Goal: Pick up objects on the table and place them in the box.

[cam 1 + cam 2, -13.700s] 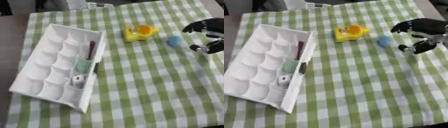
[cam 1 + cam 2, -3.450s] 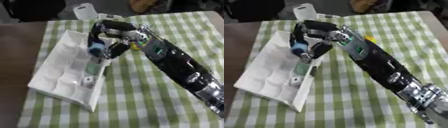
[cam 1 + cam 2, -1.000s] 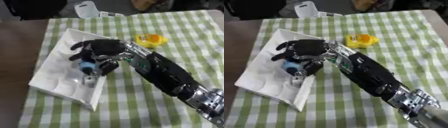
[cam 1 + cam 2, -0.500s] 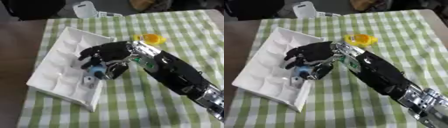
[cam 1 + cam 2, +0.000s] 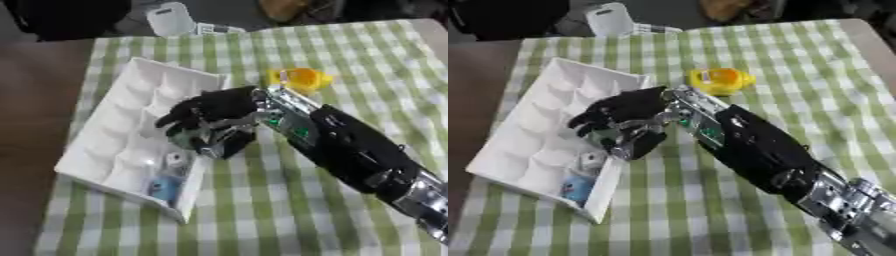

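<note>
1. One thing is left out on the desk's green-checked cloth (image 5: 262,220) as far as I can see: the yellow object (image 5: 720,80), sitting in the upper middle of the frame, just past my forearm.

2. My right hand (image 5: 214,120) hangs over the near-right wall of the white box (image 5: 122,100), at the frame's centre-left, fingers curled downward. I see nothing clearly held in them, though the underside is hidden, so I judge the hand empty.

3. Inside the box, a small blue object (image 5: 577,187) lies in a lower compartment and a small white piece (image 5: 591,161) in the one above it, just below my fingers.

4. What the coming move turns on: the yellow object lies up and to the right of my hand, beyond the box's upper-right corner and apart from it. My arm comes in from the lower right, so reaching it means lifting off the box and swinging toward the upper right.

5. The yellow object looks elongated, clearly wider left to right; its long axis runs that way.

6. My left hand shows in neither view, so the right is the one placed for this.
</note>
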Available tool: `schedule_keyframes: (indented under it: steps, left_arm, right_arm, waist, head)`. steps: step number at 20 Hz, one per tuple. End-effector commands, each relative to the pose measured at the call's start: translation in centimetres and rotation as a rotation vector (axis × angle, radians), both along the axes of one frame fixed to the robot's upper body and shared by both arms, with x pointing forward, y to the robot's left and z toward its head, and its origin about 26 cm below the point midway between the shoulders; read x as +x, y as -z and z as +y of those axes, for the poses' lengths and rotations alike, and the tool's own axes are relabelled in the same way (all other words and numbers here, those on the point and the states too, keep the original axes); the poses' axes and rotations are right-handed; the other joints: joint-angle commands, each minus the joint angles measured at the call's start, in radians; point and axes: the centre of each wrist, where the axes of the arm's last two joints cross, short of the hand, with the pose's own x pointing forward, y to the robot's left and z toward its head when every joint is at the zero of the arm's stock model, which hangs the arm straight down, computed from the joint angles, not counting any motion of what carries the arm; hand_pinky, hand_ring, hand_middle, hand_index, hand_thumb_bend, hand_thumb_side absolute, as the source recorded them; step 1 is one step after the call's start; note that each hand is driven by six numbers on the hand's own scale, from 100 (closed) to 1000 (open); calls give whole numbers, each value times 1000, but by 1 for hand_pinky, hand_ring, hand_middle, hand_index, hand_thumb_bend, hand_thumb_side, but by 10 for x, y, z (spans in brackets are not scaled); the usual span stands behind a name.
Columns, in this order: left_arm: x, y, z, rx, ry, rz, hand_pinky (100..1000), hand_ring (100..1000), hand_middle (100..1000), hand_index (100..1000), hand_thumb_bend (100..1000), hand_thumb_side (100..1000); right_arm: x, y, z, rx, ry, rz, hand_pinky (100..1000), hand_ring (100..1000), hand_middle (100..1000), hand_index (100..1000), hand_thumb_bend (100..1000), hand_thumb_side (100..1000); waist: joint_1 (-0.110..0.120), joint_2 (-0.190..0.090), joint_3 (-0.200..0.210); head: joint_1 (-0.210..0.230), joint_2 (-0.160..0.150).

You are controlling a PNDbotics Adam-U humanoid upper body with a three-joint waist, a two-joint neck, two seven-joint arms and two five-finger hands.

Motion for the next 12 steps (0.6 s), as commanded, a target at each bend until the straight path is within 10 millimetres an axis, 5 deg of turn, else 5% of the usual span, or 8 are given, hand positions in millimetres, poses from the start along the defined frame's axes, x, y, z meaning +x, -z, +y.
schedule_keyframes:
  steps: [1,4,12]
  left_arm:
    - [-2,-7,0,-1,3,-29,739,704,896,763,167,884]
    - [-2,-7,0,-2,2,-28,739,704,896,763,168,884]
    - [-2,-7,1,-2,-3,-27,738,704,895,762,168,881]
  right_arm:
    - [0,-14,-1,-264,-234,-27,989,954,1000,1000,100,485]
    - [-1,-18,-3,-250,-233,-37,985,948,1000,1000,100,446]
    - [-13,-54,-14,-14,-249,-143,939,898,978,1000,100,110]
  waist:
    - [7,-4,-1]
    - [7,-5,-3]
    - [8,-14,-20]
  head:
    - [3,-8]
    - [2,-8]
    - [8,-8]
